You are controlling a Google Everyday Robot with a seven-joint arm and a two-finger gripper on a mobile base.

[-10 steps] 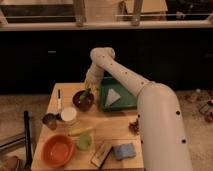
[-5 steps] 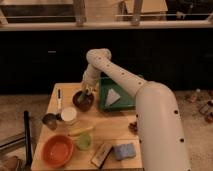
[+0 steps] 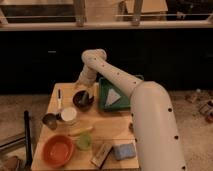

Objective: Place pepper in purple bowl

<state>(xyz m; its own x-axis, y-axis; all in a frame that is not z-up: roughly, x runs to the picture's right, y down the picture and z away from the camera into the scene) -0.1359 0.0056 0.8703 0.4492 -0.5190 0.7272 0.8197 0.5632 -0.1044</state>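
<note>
The dark purple bowl [image 3: 82, 99] stands on the wooden table [image 3: 115, 125], left of the middle. My gripper [image 3: 85, 91] hangs from the white arm [image 3: 107, 70] and sits behind the bowl, clear of its rim. The gripper leaves the bowl's inside in view. I cannot make out the pepper; it may be hidden by the gripper or inside the bowl.
A green tray [image 3: 123, 105] with a white sheet lies right of the bowl. In front stand a white cup [image 3: 68, 115], a metal cup [image 3: 49, 120], an orange bowl [image 3: 57, 149], a green cup [image 3: 83, 142], a yellow item [image 3: 80, 131] and a blue sponge [image 3: 124, 150].
The upper arm has swung slightly to the left. The gripper has moved left and back, away from the purple bowl.
</note>
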